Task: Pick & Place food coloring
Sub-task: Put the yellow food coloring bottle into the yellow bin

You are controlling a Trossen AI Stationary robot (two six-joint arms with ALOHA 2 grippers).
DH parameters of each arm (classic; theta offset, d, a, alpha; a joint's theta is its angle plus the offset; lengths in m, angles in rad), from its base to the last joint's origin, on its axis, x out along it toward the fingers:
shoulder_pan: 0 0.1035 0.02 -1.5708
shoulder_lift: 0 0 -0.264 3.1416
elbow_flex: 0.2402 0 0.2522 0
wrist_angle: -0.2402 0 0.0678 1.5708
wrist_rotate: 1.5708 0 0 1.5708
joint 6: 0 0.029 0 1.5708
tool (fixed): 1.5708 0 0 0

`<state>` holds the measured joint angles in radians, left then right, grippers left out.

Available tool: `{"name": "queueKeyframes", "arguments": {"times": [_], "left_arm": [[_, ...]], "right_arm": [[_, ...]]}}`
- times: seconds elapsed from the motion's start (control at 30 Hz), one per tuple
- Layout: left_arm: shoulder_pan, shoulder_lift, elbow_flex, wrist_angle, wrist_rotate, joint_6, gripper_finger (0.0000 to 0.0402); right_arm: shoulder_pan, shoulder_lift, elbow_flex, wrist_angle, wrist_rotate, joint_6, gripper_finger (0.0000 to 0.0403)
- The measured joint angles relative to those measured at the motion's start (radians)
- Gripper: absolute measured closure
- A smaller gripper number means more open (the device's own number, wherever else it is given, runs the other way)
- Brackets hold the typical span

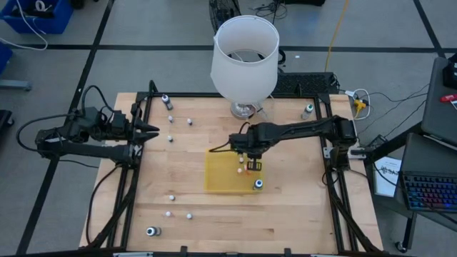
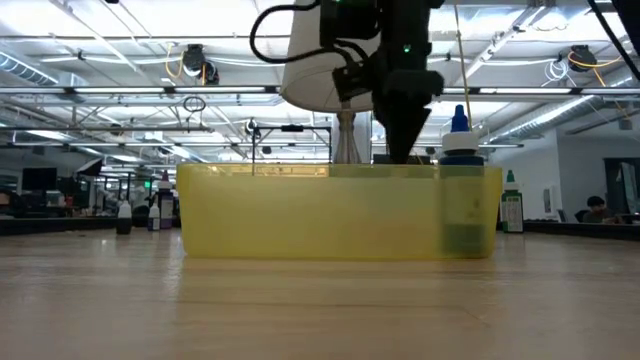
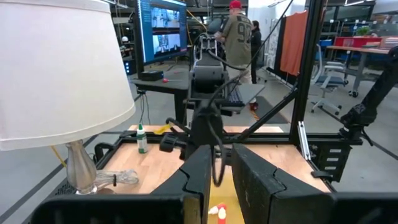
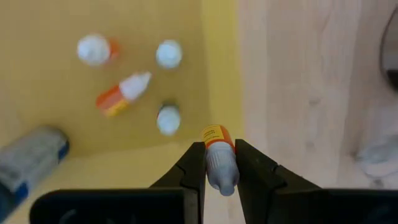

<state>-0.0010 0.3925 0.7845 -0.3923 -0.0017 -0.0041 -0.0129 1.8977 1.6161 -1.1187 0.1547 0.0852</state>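
Right gripper [image 4: 219, 163] pinches a small bottle [image 4: 219, 155] over the yellow tray [image 4: 56, 81], cap end hidden; left gripper [image 1: 148, 131] fingers: slightly open, empty.

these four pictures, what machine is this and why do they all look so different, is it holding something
It is a robot with two dark arms at a pale wooden table. All four pictures show the same moment. One camera looks straight down, one sits at table height, and one rides on each wrist.

The right arm's end effector hangs over the edge of a flat yellow plastic tray and is shut on a small whitish food coloring bottle with an orange band. Several similar tiny bottles already lie in the tray, and more are scattered on the table.

The left end effector waits at the table's left edge. The big white lampshade is just a lamp at the back.
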Motion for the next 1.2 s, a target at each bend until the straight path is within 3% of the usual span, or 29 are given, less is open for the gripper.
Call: {"name": "queueKeyframes", "arguments": {"times": [0.5,1.2], "left_arm": [[0.000,0.000,0.000,0.000,0.000,0.000,0.0334],[0.000,0.000,0.000,0.000,0.000,0.000,0.0334]], "right_arm": [[0.146,-0.006,0.000,0.024,-0.059,0.012,0.0354],[0.082,-0.006,-0.210,0.200,-0.177,0.015,0.0354]]}}
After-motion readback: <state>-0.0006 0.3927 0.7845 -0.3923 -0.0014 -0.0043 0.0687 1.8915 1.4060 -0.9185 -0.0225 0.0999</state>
